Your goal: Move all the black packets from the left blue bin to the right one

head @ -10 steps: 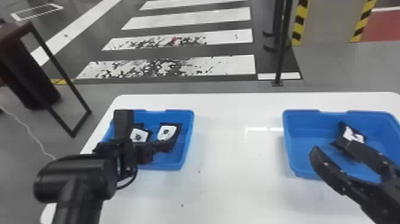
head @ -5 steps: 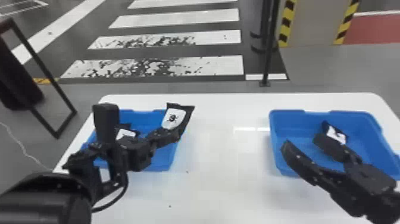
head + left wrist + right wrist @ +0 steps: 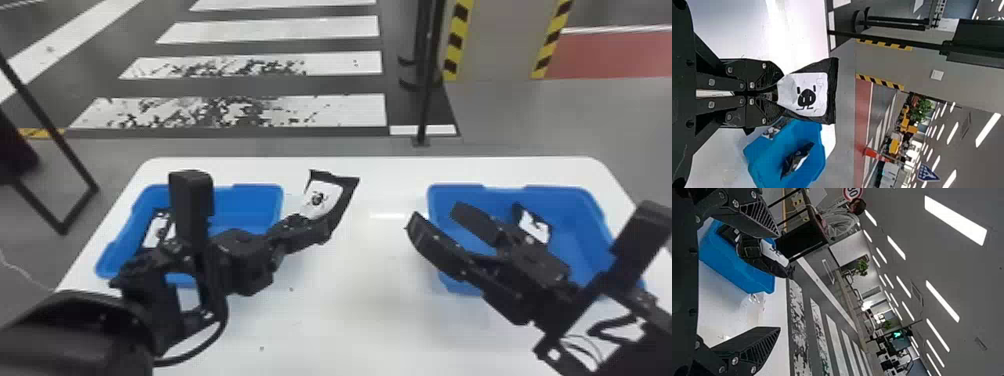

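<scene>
The left blue rectangular bin (image 3: 250,200) has inside two black packets with white labels (image 3: 159,231); the right blue rectangular bin (image 3: 575,197) has one similar black packet (image 3: 534,226). Between the bins, the left gripper (image 3: 312,227) is closed on another white-labelled black packet (image 3: 320,197), which sticks out beyond its fingertips. The right gripper (image 3: 435,215) is wide open and empty.

With twelve o'clock set along the right gripper's (image 3: 435,212) wide-spread fingers, a white-labelled black packet (image 3: 773,255) is held by the left gripper (image 3: 321,227) at eleven, before the left blue bin (image 3: 752,277).
</scene>
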`<state>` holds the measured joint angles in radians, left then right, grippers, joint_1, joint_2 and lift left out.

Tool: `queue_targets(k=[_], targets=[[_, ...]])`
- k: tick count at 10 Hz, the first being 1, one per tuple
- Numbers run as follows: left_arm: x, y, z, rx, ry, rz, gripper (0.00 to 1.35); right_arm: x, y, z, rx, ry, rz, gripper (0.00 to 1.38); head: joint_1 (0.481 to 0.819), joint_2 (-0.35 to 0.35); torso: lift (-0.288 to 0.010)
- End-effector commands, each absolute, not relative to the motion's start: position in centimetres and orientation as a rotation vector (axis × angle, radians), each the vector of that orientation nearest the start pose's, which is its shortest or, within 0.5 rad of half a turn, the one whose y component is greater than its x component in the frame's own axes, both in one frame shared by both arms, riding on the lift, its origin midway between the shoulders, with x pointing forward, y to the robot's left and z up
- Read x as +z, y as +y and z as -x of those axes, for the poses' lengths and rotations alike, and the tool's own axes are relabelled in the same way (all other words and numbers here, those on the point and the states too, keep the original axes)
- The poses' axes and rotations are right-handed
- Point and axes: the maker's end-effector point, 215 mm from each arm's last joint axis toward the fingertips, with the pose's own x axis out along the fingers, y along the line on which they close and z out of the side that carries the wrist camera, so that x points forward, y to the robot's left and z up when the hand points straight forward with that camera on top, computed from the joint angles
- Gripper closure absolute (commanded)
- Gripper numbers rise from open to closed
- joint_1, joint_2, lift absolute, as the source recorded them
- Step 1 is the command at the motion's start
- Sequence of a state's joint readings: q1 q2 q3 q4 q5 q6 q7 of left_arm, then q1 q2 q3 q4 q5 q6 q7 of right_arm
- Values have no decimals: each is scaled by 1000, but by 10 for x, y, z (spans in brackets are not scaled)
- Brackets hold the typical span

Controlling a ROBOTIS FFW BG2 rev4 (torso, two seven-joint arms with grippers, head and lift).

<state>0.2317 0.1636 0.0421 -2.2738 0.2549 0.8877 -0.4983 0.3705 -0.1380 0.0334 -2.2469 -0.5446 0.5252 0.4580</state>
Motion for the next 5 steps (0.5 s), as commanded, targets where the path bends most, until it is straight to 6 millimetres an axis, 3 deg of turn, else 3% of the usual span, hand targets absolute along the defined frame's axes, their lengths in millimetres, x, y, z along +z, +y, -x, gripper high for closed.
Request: queue_targets(k=[1,5], targets=[[-319,106,-452,-667,394,152,1211,-272,-60,-429,759,166,-446,194,695,82,-140],[-307,62,-439,-775,376,188,1211,-268,-55,-443,776,156,-455,194,695,23,-140]])
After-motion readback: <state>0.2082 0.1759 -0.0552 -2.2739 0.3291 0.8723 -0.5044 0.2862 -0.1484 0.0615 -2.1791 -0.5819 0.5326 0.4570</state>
